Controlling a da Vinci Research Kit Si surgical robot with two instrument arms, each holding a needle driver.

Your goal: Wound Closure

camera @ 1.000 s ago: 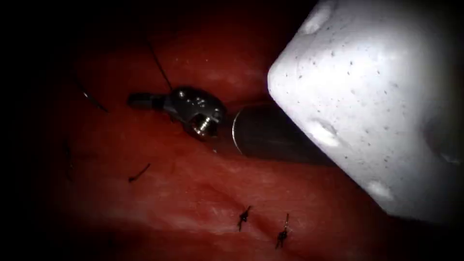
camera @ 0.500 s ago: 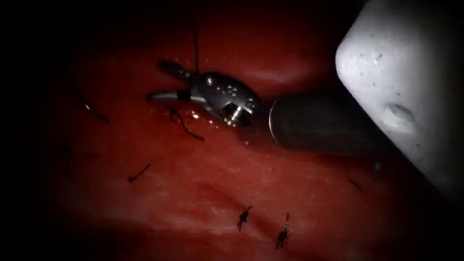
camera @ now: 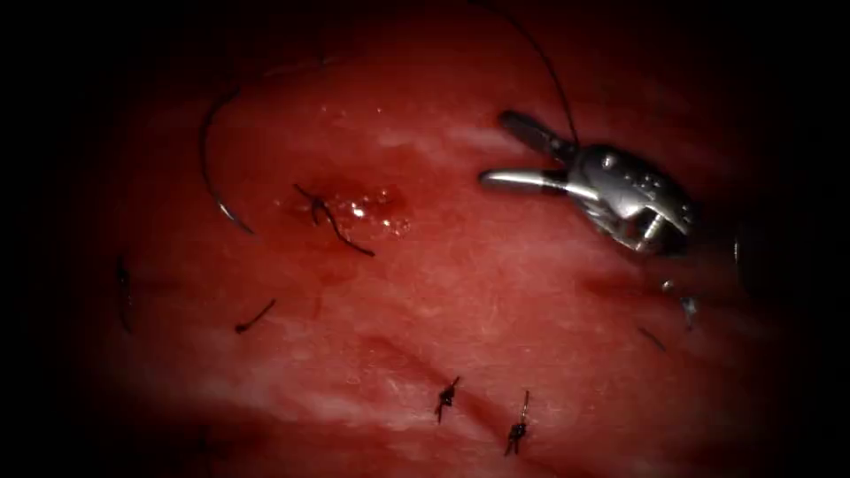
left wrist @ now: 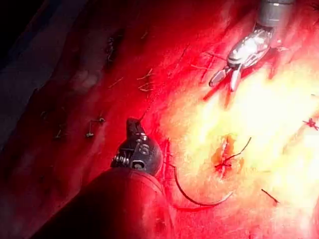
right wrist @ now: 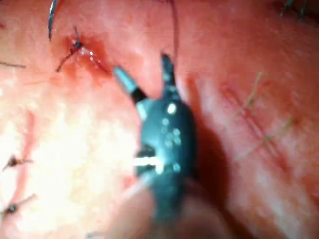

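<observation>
The needle [camera: 212, 168] is lying loose on the tissue [camera: 460, 292], left of the newest knot [camera: 329, 217], held by neither tool and not in the tissue. The right tool [camera: 513, 152] is sitting well right of that knot with its fingers [camera: 518, 180] spread apart, gripping nothing; a thread [camera: 544, 66] is running up past it. The left tool [left wrist: 133, 127] is showing beside the needle; whether it is grasping anything I cannot tell. Several finished knots [camera: 447, 398] are sitting on the tissue [camera: 398, 354], so several stitches are looking done.

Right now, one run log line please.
right end effector: open, empty | left end effector: unclear | needle: loose on tissue | knot: tied
</observation>
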